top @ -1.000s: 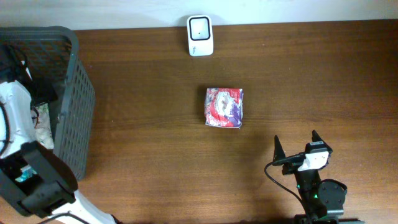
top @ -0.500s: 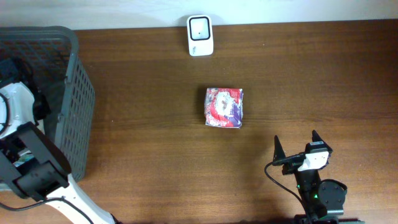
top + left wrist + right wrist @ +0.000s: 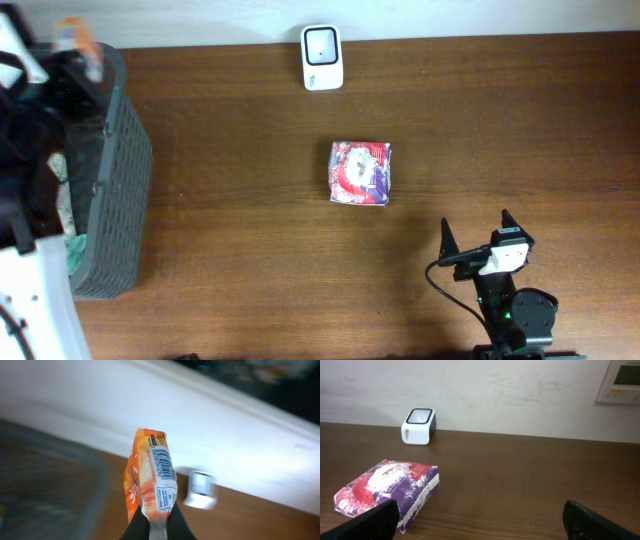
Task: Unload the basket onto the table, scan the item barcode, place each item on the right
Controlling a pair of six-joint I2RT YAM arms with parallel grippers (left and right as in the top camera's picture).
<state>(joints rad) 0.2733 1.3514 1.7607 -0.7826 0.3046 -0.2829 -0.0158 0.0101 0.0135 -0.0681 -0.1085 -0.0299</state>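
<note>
Left pincer (image 3: 159,521) clamped on the orange packet (image 3: 151,472), held up over the basket (image 3: 125,170) corner, barcode (image 3: 161,462) facing the wrist camera, right pincer (image 3: 476,224) wide open and empty, near the counter's (image 3: 250,250) front edge, scanner (image 3: 322,57) at far edge.

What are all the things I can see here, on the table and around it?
table: one, dark brown wood, under everything
scanner: one, white with black top, middle of the far edge
soft packet: one, red, white and purple, flat at mid-table
basket: one, grey, left end, contents hard to make out
orange packet: one, orange with white barcode label, held up above the basket's far corner
wall panel: one, off-white, wall behind, far right
left hand: one, black, shut on the orange packet
right hand: one, black, open, empty, near right edge
</note>
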